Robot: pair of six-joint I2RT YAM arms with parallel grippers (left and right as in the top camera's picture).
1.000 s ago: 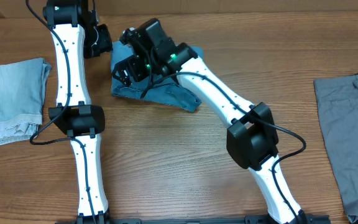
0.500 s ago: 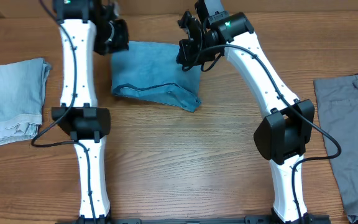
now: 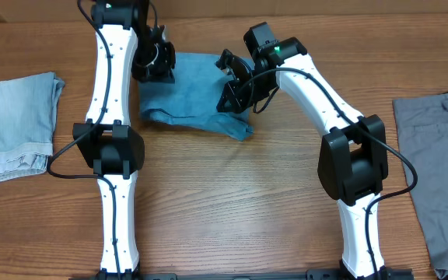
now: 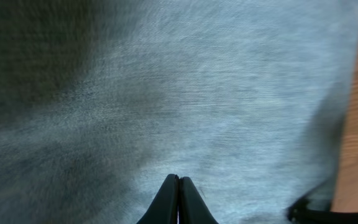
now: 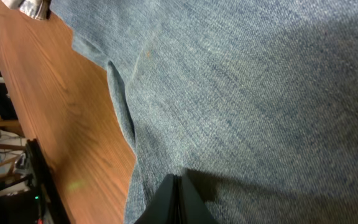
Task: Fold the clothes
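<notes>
Jeans (image 3: 193,97) lie folded in a blue bundle (front edge rumpled).

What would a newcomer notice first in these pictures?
The folded blue jeans at the far middle of the table, with the left pincer shut over their left edge and the right pincer shut over their right part. A paler denim piece lies at the left edge, grey trousers at the right.

Jeans (image 3: 193,95) far-centre on table (image 3: 232,202) between left gripper (image 3: 155,68) and right gripper (image 3: 232,92) (over its edges); denim piece (image 3: 14,124) left, trousers (image 3: 438,171) right.
</notes>
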